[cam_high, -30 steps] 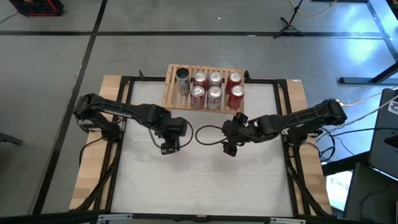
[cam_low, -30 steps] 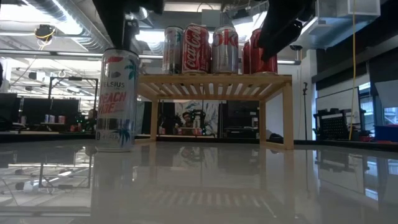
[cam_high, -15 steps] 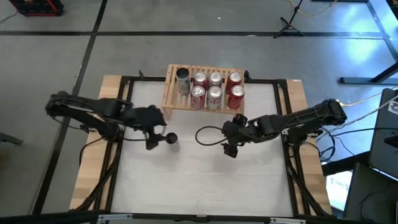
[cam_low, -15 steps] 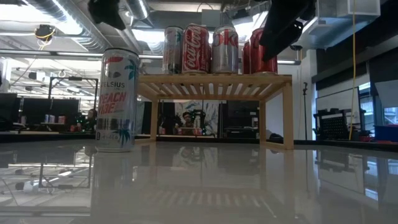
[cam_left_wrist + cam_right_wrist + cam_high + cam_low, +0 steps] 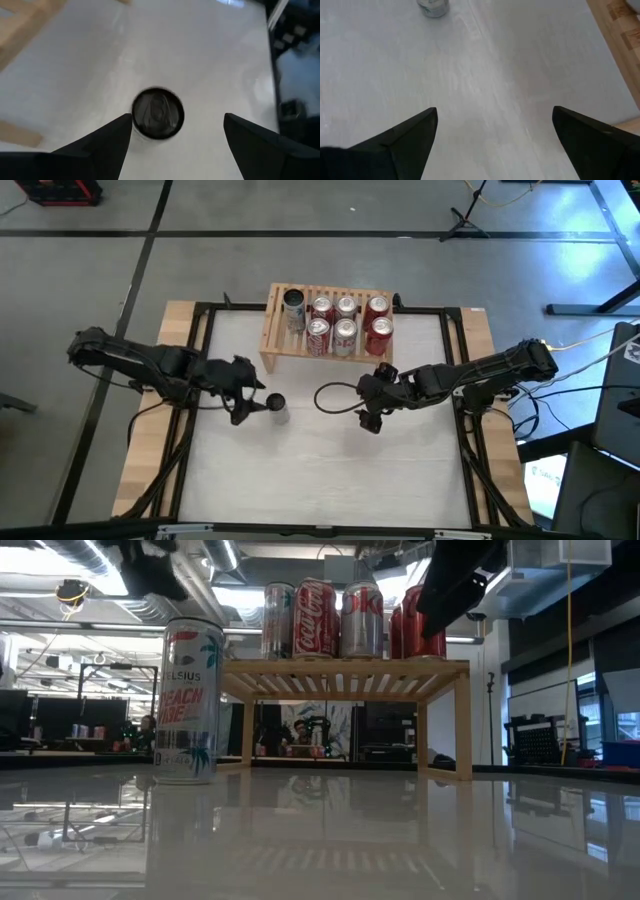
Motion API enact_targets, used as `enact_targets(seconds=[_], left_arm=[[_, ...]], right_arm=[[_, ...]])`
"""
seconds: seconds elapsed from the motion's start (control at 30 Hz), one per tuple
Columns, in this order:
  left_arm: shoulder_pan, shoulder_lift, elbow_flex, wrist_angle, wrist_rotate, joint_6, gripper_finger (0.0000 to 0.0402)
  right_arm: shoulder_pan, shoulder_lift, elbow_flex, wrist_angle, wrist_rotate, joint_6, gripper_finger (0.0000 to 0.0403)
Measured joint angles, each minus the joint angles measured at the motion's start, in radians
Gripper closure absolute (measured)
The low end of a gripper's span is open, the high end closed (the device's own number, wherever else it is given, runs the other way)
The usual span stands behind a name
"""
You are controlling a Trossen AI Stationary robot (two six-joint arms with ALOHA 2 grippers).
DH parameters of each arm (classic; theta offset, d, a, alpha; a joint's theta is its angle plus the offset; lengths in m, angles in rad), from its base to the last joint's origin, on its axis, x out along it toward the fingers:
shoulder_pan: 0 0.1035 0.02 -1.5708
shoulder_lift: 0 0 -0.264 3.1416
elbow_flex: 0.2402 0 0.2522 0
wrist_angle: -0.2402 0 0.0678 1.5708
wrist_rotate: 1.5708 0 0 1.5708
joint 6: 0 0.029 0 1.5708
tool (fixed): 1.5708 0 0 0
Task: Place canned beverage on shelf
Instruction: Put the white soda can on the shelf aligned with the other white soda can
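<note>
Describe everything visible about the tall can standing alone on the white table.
The tall, slim white can stands upright on the glossy white table, in front of the light-wood shelf's left end and apart from it. Its label shows a red band at the top, red lettering and teal palm shapes; its dark metal lid with pull tab looks unopened from the left wrist view. Nothing touches it: the left gripper is above it with fingers open.

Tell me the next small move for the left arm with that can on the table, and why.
Probably move the left gripper right and down around the can. Its fingers are open, and the left wrist view shows the can top between them, upright on the table and not yet gripped. The shelf seems to have a free spot beside its cans.
</note>
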Motion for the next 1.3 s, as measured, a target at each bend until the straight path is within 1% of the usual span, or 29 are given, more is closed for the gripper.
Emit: enact_targets(seconds=[0.23, 0.3, 0.43, 0.9, 1.0, 1.17, 1.23, 1.3], left_arm=[[-0.029, 0.100, -0.020, 0.044, -0.072, 0.128, 0.0096], [-0.030, 0.125, -0.020, 0.051, -0.077, 0.155, 0.0096], [-0.030, 0.164, -0.021, 0.061, -0.095, 0.164, 0.0099], [-0.029, 0.287, -0.020, 0.110, -0.075, 0.196, 0.0101], [-0.029, 0.303, -0.020, 0.108, -0.060, 0.197, 0.0118], [-0.029, 0.299, -0.020, 0.108, -0.046, 0.189, 0.0171], [-0.029, 0.291, -0.002, 0.073, -0.033, 0.183, 0.0177], [-0.029, 0.277, 0.048, 0.012, -0.023, 0.180, 0.0177]], right_arm=[[0.000, 0.000, 0.000, 0.003, 0.000, 0.000, 0.0020], [0.000, 0.000, 0.000, 0.003, 0.000, 0.000, 0.0020], [0.000, 0.000, 0.000, 0.004, 0.000, 0.002, 0.0020], [0.000, 0.000, 0.000, 0.005, 0.000, 0.008, 0.0020], [0.000, 0.000, 0.000, 0.006, -0.003, 0.011, 0.0020], [0.000, 0.000, 0.000, 0.008, -0.019, 0.014, 0.0020], [0.000, 0.000, 0.000, 0.008, -0.019, 0.013, 0.0020], [0.000, 0.000, 0.000, 0.008, -0.019, 0.013, 0.0020]])
